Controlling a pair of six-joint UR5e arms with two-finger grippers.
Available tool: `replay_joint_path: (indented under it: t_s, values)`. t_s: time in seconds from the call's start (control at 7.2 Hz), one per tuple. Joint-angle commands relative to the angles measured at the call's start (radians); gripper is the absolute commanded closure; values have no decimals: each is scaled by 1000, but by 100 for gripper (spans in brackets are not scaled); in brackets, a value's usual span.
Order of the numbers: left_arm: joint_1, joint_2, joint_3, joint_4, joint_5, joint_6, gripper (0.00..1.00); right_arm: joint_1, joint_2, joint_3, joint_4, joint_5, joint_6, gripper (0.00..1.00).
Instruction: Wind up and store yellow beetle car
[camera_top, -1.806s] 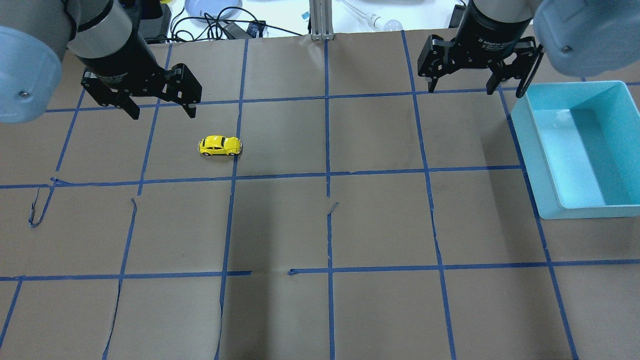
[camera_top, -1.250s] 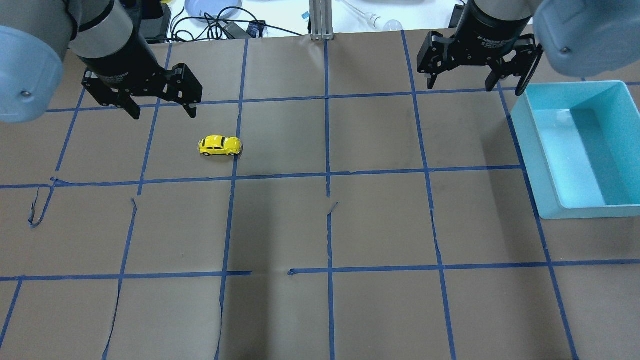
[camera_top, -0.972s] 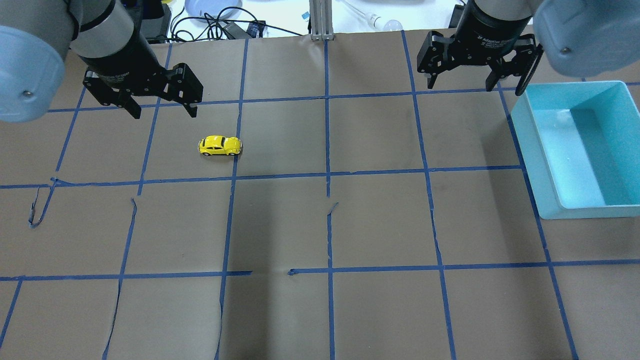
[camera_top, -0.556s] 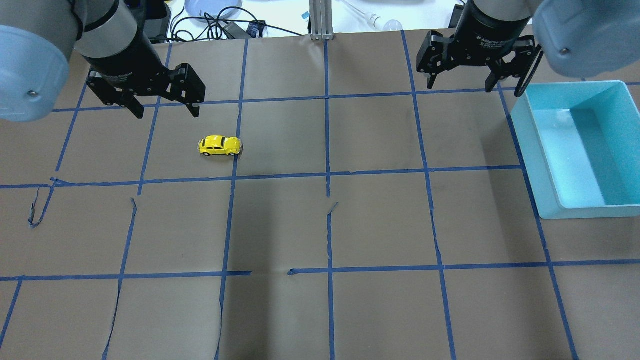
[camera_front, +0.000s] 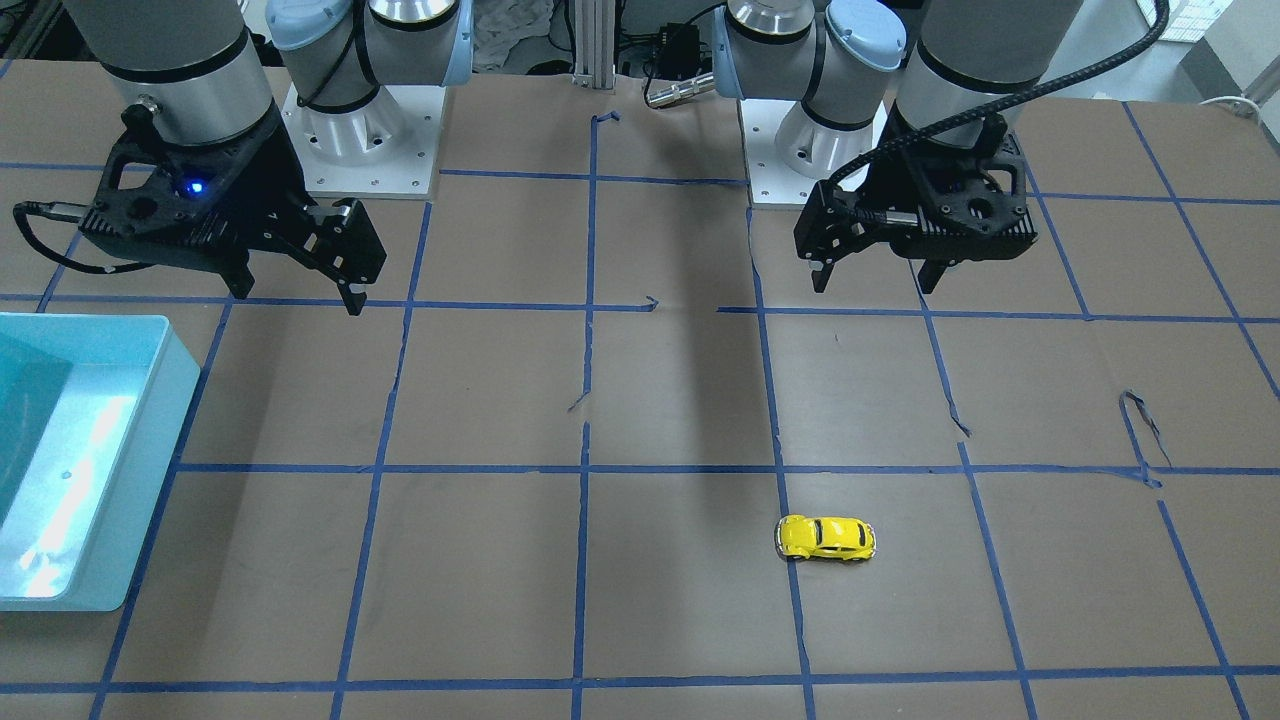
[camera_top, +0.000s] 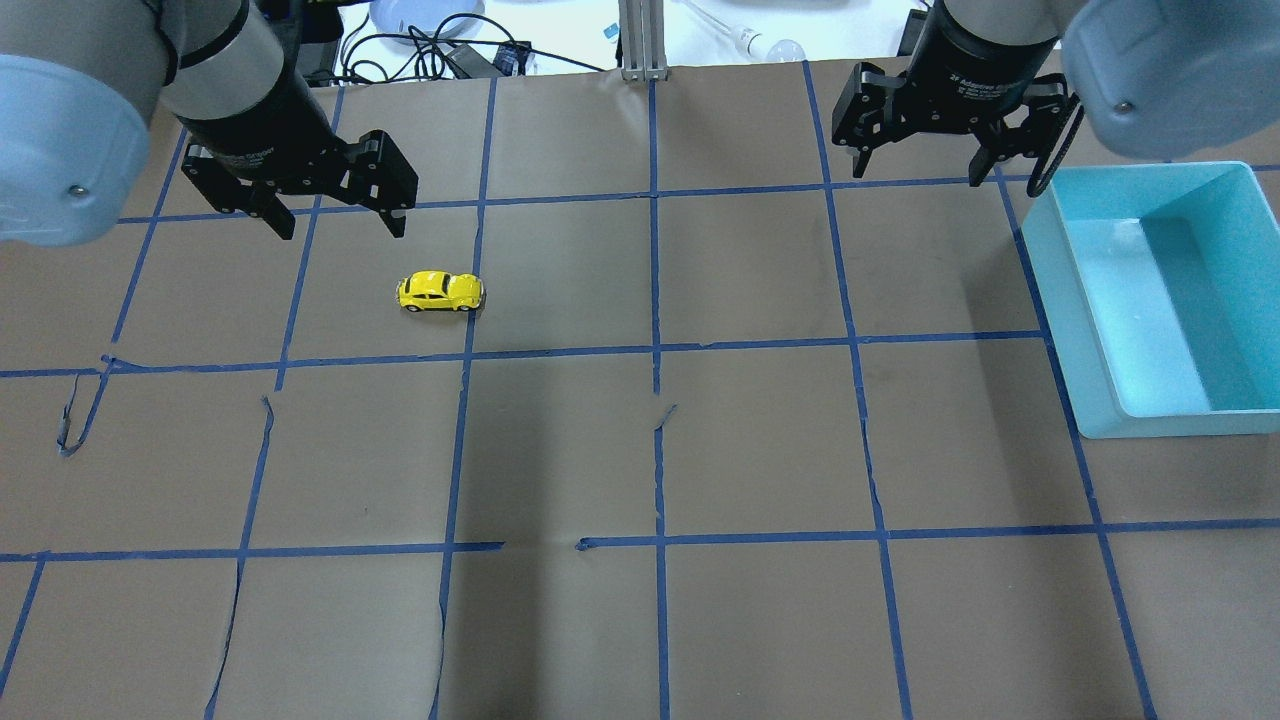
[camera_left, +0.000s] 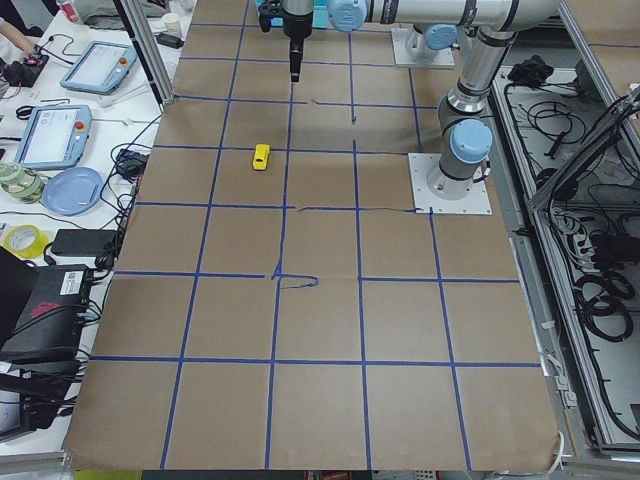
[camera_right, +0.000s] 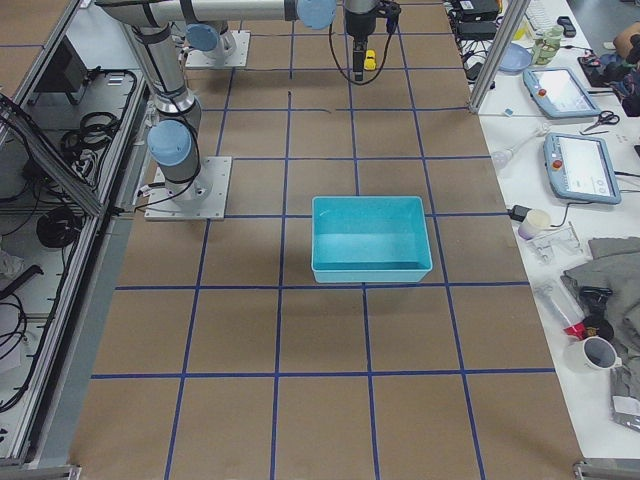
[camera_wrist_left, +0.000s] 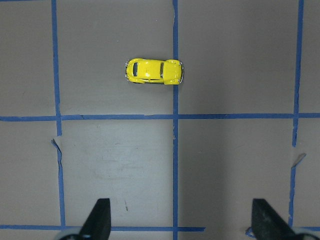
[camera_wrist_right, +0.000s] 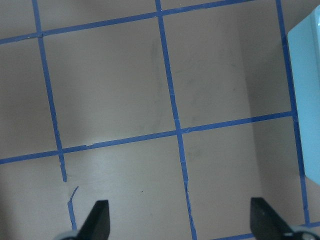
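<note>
The yellow beetle car (camera_top: 441, 291) stands on its wheels on the brown paper-covered table, next to a blue tape line. It also shows in the front-facing view (camera_front: 826, 538), the left wrist view (camera_wrist_left: 154, 72) and the exterior left view (camera_left: 260, 156). My left gripper (camera_top: 340, 222) hangs open and empty above the table, up and to the left of the car in the overhead view; it also shows in the front-facing view (camera_front: 872, 283). My right gripper (camera_top: 915, 172) is open and empty, far right, near the teal bin (camera_top: 1052, 300).
The teal bin (camera_front: 150, 470) is an open, empty tray at the table's right side (camera_right: 372, 268). Blue tape lines form a grid on the paper, some torn and lifted (camera_top: 75, 425). Cables, a plate and tablets lie beyond the table's far edge (camera_top: 430, 25).
My left gripper has drifted a little to the right, toward the car. The right gripper has shifted slightly away from me. The car has not moved.
</note>
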Motion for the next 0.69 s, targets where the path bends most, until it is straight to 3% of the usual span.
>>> replay_joint_path:
  t_s: [0.0,0.56]
  values:
    - [-5,4,-13,3,-12,-2,0,0,1,1,-2,0,17,0]
    - [-6,6,-13,9,-15,-1,0,0,1,1,-1,0,50,0]
